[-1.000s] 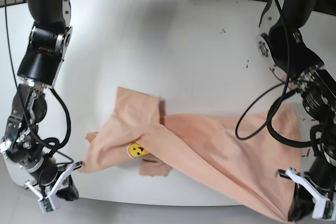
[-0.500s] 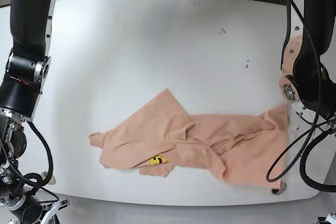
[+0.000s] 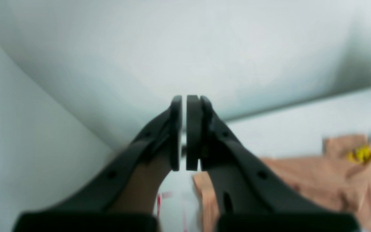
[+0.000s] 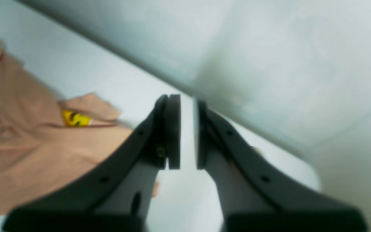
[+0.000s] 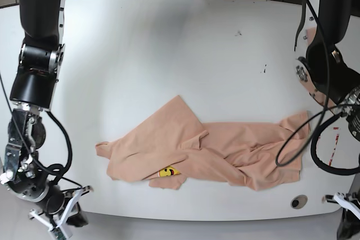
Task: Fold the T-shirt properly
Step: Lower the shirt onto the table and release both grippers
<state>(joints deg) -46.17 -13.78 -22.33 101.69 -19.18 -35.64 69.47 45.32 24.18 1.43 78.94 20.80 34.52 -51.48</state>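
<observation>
right tool (image 4: 185, 132): off the near-left corner of the bench (image 5: 169, 43), below the edge; jaws nearly together with a narrow gap showing, nothing between them.
t-shirt (image 5: 208, 158): lies crumpled along the near edge of the bench, spread from left of the middle toward the near-right corner; touched by neither tool.
left end of shirt: a flap points toward the far edge; a thin rumpled tip reaches toward the left edge.
emoji print (image 5: 167, 171): small yellow face near the near hem, half tucked under a fold.
right end of shirt: bunched creases and overlapping layers, a corner turned up near the right edge.
left tool (image 3: 184, 132): off the near-right corner, pads pressed almost flat together, empty; shirt cloth visible behind it.
handling: light, soft, limp cloth, i judge; it will sag and slide on the smooth bench and keeps no shape.
where to take hold: likely pinch single-layer edges at the two outer ends, then draw them apart to flatten before folding.
risk: catching several layers in one pinch.
</observation>
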